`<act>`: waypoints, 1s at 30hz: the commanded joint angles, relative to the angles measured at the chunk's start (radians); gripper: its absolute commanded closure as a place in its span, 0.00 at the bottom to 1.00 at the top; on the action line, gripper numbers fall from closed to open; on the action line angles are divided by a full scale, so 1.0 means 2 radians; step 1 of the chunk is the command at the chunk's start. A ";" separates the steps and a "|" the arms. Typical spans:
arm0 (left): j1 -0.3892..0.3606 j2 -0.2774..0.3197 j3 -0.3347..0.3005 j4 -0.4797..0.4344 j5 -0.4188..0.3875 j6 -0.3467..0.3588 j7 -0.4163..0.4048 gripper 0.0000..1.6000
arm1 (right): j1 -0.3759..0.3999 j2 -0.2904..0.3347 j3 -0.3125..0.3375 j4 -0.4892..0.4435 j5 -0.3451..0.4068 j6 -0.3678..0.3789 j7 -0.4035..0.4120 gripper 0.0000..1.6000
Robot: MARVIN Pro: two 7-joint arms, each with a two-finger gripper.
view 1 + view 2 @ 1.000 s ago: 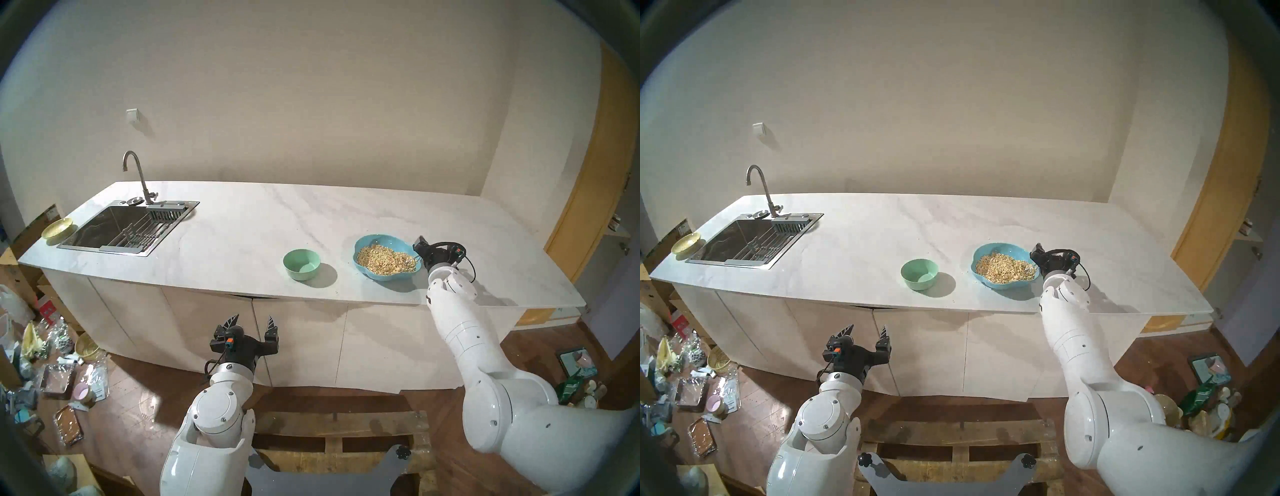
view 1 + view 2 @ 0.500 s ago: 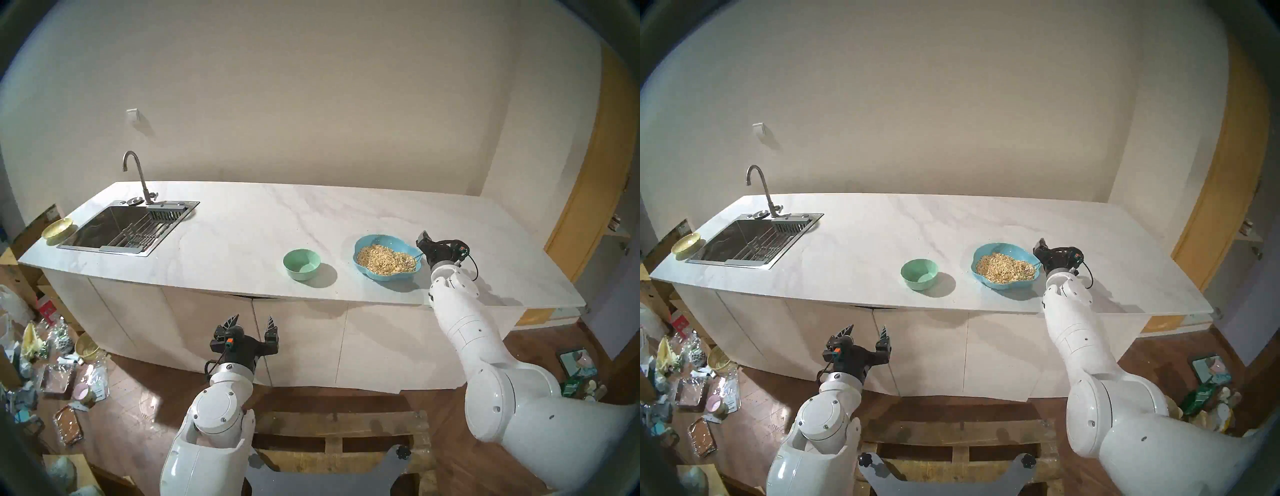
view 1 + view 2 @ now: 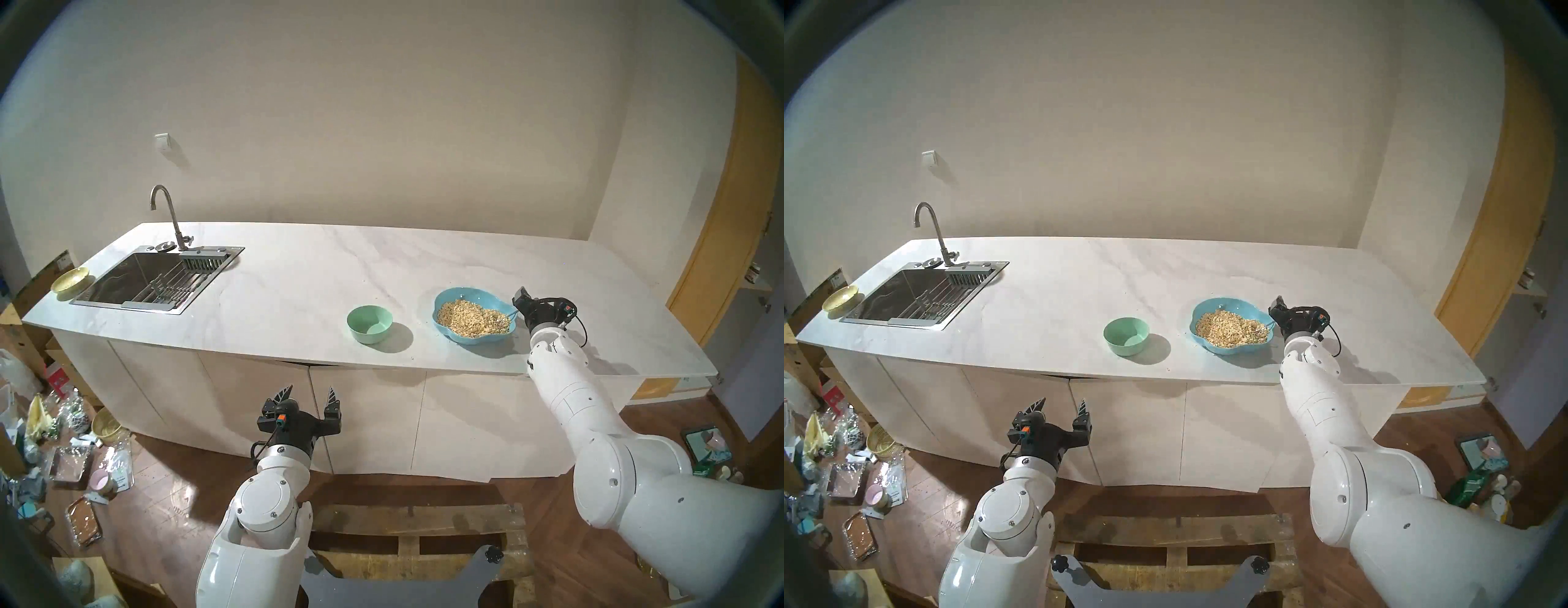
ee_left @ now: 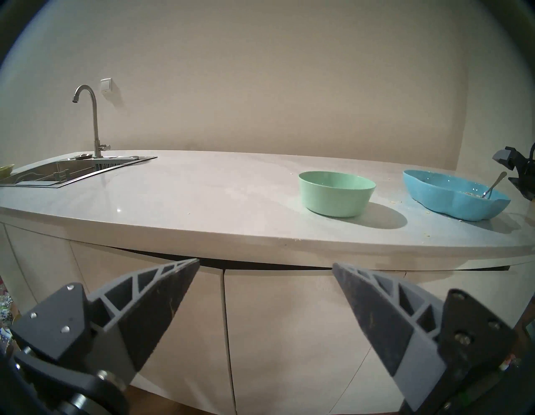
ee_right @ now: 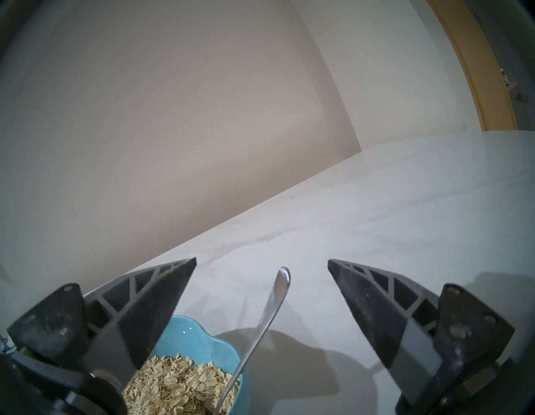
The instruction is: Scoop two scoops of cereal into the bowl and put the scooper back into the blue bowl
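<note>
The spoon [image 5: 262, 324] leans in the blue bowl [image 3: 462, 294] w/ its head in the oats [image 3: 471, 317], handle poking up between the right gripper [image 5: 262, 262] jaws, spread wide & not touching; left gripper [image 3: 309, 392] open, above surface [image 3: 297, 288] level.

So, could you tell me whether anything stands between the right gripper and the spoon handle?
Nothing visible does. The spoon leans on the rim of the blue bowl, its handle already rising between the right gripper's open fingers, with only bare counter behind.
</note>
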 commanded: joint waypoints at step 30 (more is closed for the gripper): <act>-0.002 0.000 0.001 -0.012 -0.001 -0.003 -0.002 0.00 | 0.093 0.000 0.033 0.122 0.032 -0.024 0.042 0.00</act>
